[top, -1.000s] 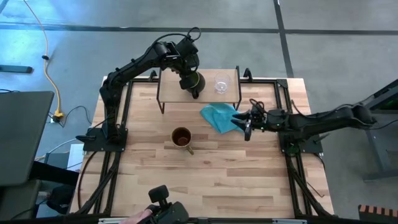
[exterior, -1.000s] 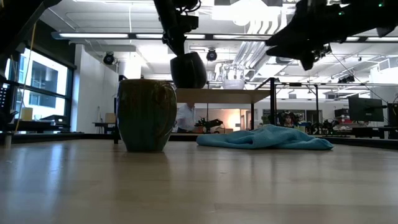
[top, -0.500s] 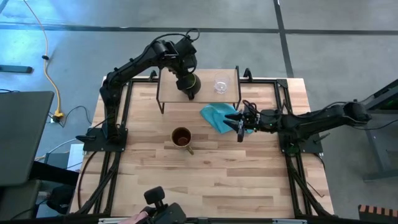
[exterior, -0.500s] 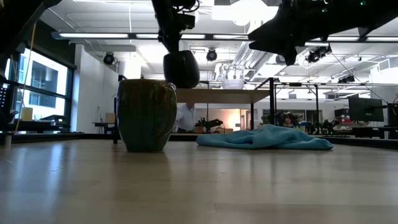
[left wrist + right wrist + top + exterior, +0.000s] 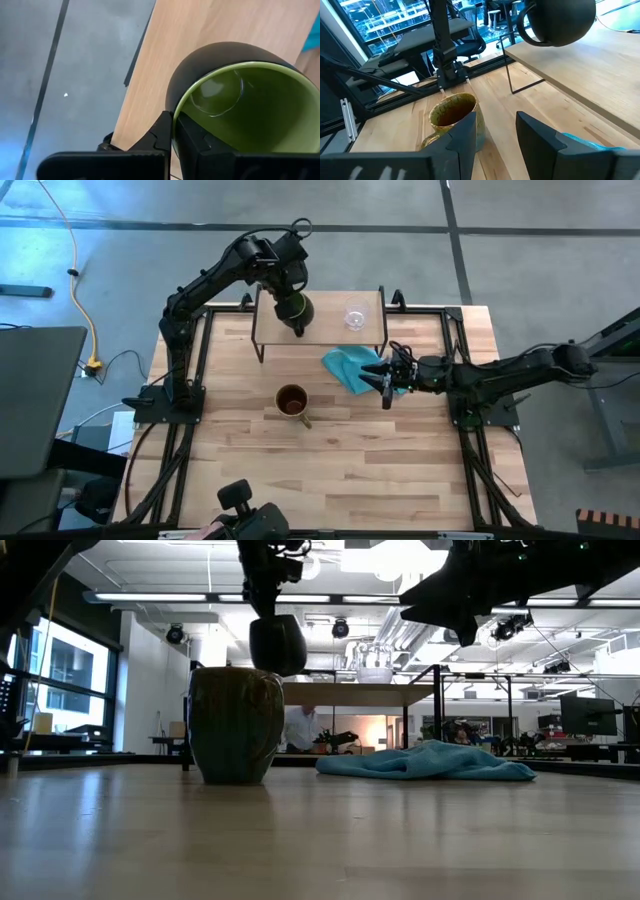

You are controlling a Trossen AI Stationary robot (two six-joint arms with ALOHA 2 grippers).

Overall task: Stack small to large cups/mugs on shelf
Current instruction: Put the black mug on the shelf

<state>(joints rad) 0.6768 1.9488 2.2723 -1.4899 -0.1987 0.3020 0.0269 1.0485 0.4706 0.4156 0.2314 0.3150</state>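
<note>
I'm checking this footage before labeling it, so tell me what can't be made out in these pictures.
- Glass cup: in the low view it blends into the bright ceiling behind the shelf.
- Dark mug: handle outside the left wrist view, whose left gripper clamps the rim.
- Tan mug: handle not visible in the low view.
- Right gripper: only a dark silhouette in the low view.
- Teal cloth: cut off by the right wrist view's edge.

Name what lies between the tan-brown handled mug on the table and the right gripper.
The crumpled teal cloth lies between the tan-brown mug and the right gripper, seen in the high view.
</note>
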